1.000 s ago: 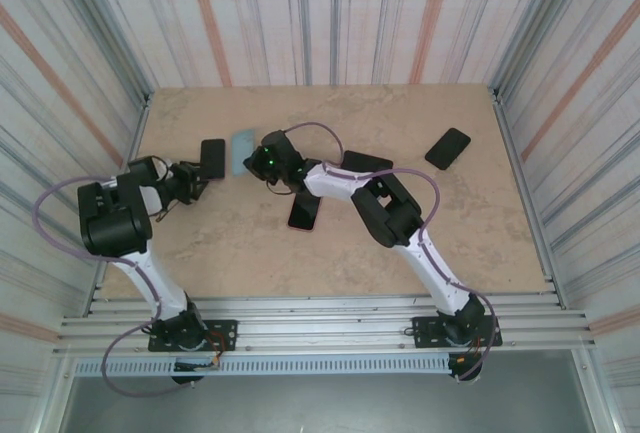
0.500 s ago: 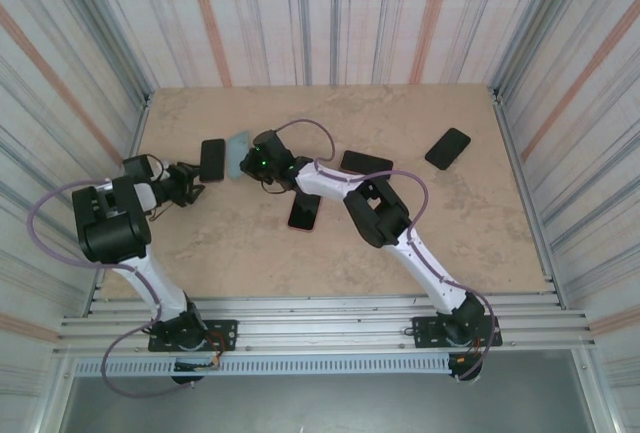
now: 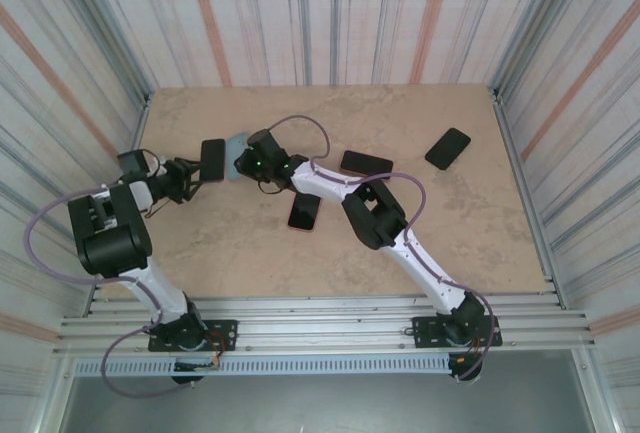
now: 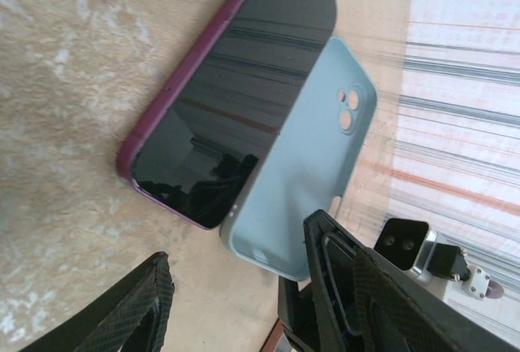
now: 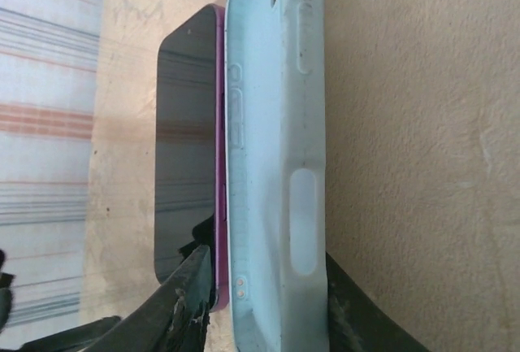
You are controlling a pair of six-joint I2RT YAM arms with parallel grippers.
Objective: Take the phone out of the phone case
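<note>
dark-screened phone in purple case (image 4: 219,116) lies ahead of left tool (image 4: 237,236), open and empty, long axis pointing away; right tool (image 5: 266,279) straddles adjoining light-blue case (image 5: 276,124), grip undeterminable.

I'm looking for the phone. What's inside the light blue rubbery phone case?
Nothing: the light blue rubbery phone case shows its empty inside, two camera holes and a side.

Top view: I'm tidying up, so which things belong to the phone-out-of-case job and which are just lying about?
In the job: purple-edged phone, light blue case.
Lying about: pink-edged phone, middle black phone, right black phone.
</note>
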